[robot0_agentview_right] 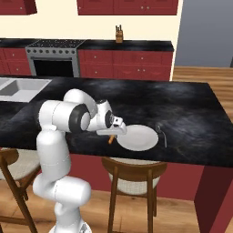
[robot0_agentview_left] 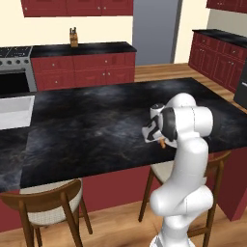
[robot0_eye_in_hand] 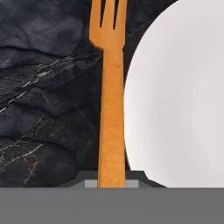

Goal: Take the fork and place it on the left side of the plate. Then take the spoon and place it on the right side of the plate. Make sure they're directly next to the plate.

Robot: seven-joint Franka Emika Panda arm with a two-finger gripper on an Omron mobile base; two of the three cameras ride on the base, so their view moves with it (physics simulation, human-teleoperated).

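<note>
My gripper point(robot0_eye_in_hand: 111, 178) is shut on the handle of the orange fork point(robot0_eye_in_hand: 111, 105). The fork points away from the hand, its tines at the top of the hand view. It runs close along the left rim of the white plate point(robot0_eye_in_hand: 179, 100), low over the black island counter. From the right base view, the gripper point(robot0_agentview_right: 116, 132) sits at the plate's point(robot0_agentview_right: 139, 138) left edge, with the fork's handle end point(robot0_agentview_right: 110, 139) poking out below the hand. A dark grey spoon point(robot0_agentview_right: 162, 135) lies just right of the plate. The left base view shows a bit of the fork point(robot0_agentview_left: 163, 143) under the gripper point(robot0_agentview_left: 155, 136).
The plate sits near the island's front edge, above a wooden stool point(robot0_agentview_right: 132, 175). Another stool point(robot0_agentview_left: 46, 205) stands to the left. A white sink point(robot0_agentview_right: 20, 86) is set in the counter's left end. A stove point(robot0_agentview_right: 54, 57) and knife block point(robot0_agentview_right: 119, 34) are at the back wall.
</note>
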